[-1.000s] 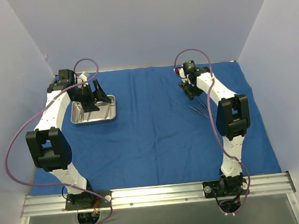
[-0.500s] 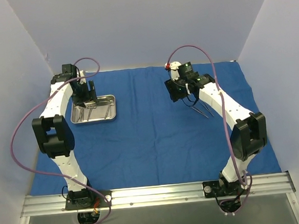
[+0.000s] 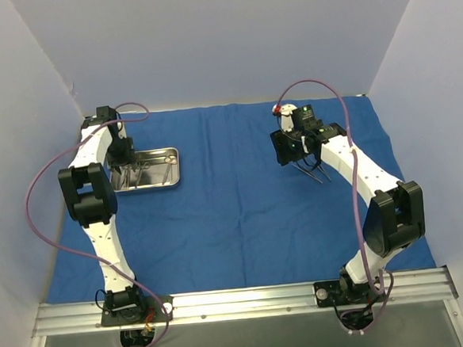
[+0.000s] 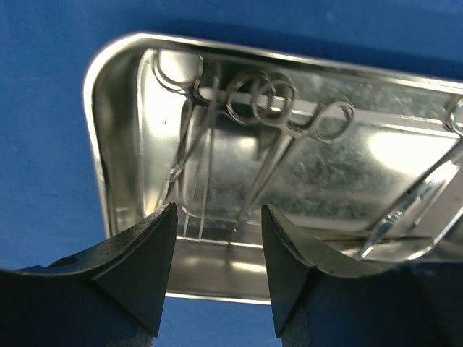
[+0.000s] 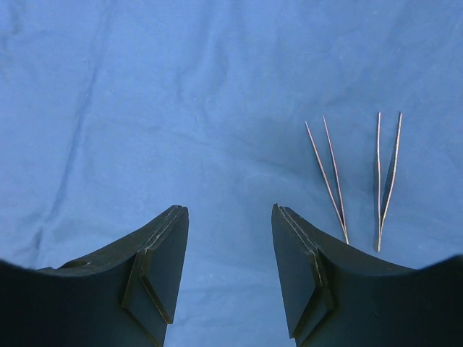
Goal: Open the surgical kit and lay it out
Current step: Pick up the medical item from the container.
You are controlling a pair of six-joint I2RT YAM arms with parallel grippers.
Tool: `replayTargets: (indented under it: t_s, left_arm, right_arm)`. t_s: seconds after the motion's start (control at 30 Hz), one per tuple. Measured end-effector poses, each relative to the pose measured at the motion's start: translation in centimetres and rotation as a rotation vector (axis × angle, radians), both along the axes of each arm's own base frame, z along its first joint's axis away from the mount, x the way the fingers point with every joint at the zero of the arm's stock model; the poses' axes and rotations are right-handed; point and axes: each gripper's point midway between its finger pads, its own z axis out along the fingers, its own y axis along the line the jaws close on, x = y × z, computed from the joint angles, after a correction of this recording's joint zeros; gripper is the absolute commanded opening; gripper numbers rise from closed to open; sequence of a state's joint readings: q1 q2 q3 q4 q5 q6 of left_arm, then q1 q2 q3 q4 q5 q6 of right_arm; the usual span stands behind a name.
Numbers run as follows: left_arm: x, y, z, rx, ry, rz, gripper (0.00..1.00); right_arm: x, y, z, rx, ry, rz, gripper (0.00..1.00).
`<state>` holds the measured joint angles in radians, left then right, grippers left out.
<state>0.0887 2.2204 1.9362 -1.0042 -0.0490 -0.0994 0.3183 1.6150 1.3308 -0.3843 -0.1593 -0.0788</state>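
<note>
The royal-blue cloth (image 3: 234, 213) lies spread flat over the table. The steel tray (image 3: 176, 166) stands on it at the far left. In the left wrist view the tray (image 4: 95, 144) holds several ring-handled instruments (image 4: 269, 101). My left gripper (image 3: 125, 159) is open and empty (image 4: 217, 210), low over the tray's left end. Two thin tweezers (image 3: 315, 170) lie on the cloth at the right. In the right wrist view the tweezers (image 5: 329, 173) lie side by side, just right of my open, empty right gripper (image 5: 229, 210), which also shows in the top view (image 3: 289, 149).
Pale walls close in the table on the left, back and right. A metal rail (image 3: 240, 300) carries both arm bases at the near edge. Purple cables (image 3: 49, 174) loop off each arm. Bare cloth fills the middle and the near half.
My left arm's elbow has moved slightly inward and farther back and the left gripper has dropped closer over the tray's left end. My right gripper has shifted slightly right and nearer, beside the tweezers.
</note>
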Motion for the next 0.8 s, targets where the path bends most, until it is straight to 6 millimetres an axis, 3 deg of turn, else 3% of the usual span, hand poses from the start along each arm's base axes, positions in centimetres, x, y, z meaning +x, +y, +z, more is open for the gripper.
replayTargets:
  t_s: [0.23,0.4,0.7,0.8]
  left_arm:
    - [1.2,1.4,-1.4,0.019,0.018,0.026,0.46]
    - [0.9,1.6,-2.7,0.007,0.050,0.031,0.40]
    - [0.8,1.3,-3.5,-0.026,0.066,0.033,0.02]
    - [0.8,1.3,-3.5,-0.038,0.065,0.031,0.02]
  right_arm:
    - [-0.1,0.0,0.2,0.009,-0.002,0.002,0.49]
    - [-0.1,0.0,0.2,0.009,-0.001,0.003,0.47]
    - [-0.1,0.0,0.2,0.010,0.000,0.003,0.46]
    - [-0.1,0.0,0.2,0.010,0.000,0.003,0.46]
